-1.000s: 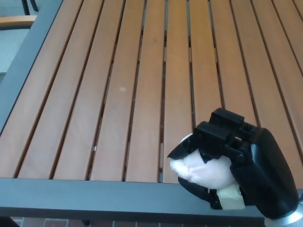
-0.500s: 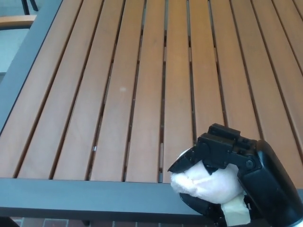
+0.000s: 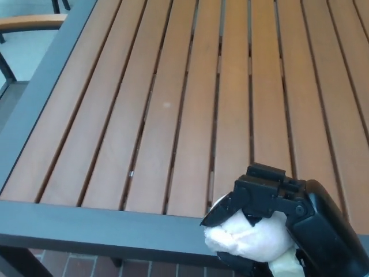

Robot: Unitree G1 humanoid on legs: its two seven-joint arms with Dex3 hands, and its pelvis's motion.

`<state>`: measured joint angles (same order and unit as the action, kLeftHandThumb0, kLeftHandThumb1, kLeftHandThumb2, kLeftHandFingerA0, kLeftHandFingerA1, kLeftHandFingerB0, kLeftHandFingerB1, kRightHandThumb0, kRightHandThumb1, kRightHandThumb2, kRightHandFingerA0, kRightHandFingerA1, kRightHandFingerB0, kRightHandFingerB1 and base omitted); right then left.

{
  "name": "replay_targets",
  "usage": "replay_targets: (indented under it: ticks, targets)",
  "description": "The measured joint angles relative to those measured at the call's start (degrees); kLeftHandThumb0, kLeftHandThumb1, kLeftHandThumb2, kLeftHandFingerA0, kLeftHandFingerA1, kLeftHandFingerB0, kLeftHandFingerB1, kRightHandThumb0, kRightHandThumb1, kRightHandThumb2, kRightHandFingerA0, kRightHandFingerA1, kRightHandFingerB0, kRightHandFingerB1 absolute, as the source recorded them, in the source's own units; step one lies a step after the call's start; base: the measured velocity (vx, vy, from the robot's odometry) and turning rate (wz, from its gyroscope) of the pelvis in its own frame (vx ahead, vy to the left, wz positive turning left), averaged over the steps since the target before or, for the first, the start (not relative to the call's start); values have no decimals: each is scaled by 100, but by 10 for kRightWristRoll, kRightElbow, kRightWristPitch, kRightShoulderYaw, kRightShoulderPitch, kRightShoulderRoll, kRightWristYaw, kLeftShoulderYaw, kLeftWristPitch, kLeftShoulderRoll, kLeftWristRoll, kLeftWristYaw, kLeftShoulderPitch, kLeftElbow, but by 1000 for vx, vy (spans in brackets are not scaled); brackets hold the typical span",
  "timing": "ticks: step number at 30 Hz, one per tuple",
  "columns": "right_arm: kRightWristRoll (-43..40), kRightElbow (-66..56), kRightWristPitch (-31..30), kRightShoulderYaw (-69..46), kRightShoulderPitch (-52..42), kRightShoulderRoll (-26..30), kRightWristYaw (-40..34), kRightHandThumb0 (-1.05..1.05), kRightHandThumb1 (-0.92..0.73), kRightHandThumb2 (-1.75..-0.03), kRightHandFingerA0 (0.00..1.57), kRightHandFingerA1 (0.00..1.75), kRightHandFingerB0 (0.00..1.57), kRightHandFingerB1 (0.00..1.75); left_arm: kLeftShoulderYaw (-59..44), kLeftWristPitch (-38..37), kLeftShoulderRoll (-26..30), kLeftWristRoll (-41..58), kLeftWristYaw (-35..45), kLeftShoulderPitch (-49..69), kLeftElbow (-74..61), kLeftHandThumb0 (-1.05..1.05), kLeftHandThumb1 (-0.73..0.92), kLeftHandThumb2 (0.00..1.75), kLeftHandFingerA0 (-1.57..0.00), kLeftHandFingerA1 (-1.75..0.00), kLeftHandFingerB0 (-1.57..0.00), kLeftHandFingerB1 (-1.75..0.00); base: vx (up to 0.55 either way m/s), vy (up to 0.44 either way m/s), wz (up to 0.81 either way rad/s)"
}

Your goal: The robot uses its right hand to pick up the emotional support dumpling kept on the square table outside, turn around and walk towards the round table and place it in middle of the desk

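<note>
Your right hand (image 3: 288, 222): fingers clamped around the white dumpling (image 3: 245, 242) | dumpling: over the near dark frame edge of the slatted worktop (image 3: 173, 115) | your left hand: out of view

Slatted wooden table (image 3: 173, 115), dark grey metal frame along near and left edges. Chair armrest (image 3: 29, 22), wood-topped, at top left. Red brick paving (image 3: 86, 266) below. Soft daylight sheen on slats.
</note>
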<state>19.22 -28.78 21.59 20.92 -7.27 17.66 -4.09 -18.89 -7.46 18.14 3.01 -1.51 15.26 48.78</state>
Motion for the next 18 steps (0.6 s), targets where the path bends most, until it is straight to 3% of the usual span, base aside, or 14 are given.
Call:
replay_targets:
  ticks: [3,4,11,12,18]
  targets:
    - [-1,-1,2,-1,0,-1,8,-9,-52,-118,91,160,87,124,0,-1,0,1,1,-1,6,-1,75,65,-81,-61,-77,-58,12,221,36]
    - [0,-1,1,-1,-1,-2,10,-9,-53,-117,91,159,87,122,-1,-2,0,1,1,-5,6,-2,73,63,-81,-61,-79,-60,30,271,265]
    - [-1,-5,2,-1,0,-18,30,-8,-54,-118,90,162,86,123,-3,-4,5,2,0,-3,9,-5,75,65,-83,-61,-77,-58,40,218,32]
    - [-1,-5,2,-1,0,-18,30,-10,-54,-117,92,155,88,117,-3,-4,5,2,0,-3,9,-7,74,64,-83,-61,-77,-58,66,99,50]
    - [2,-5,2,-6,4,-26,43,-11,-55,-114,92,156,87,120,-2,-4,5,2,0,-9,9,-8,74,62,-84,-60,-77,-57,35,-12,69]
